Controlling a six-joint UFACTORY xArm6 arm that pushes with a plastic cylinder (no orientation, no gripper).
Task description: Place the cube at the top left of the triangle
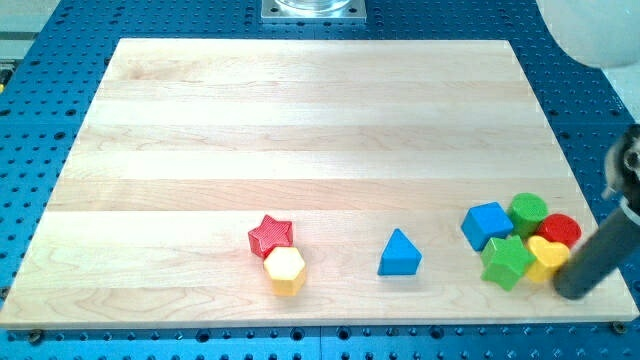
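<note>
The blue cube [487, 225] lies at the view's lower right, at the left of a tight cluster of blocks. The blue triangle [400, 253] lies alone to the cube's left and slightly lower, a gap apart. My tip [572, 291] is at the right end of the cluster, just right of and below a yellow block [548, 258]. I cannot tell whether it touches that block. The rest of the cluster lies between my tip and the cube.
The cluster also holds a green round block [527, 212], a red round block [559, 230] and a green star [507, 262]. A red star [270, 235] touches a yellow hexagon [285, 270] at lower centre-left. The board's right edge [590, 210] is close to the cluster.
</note>
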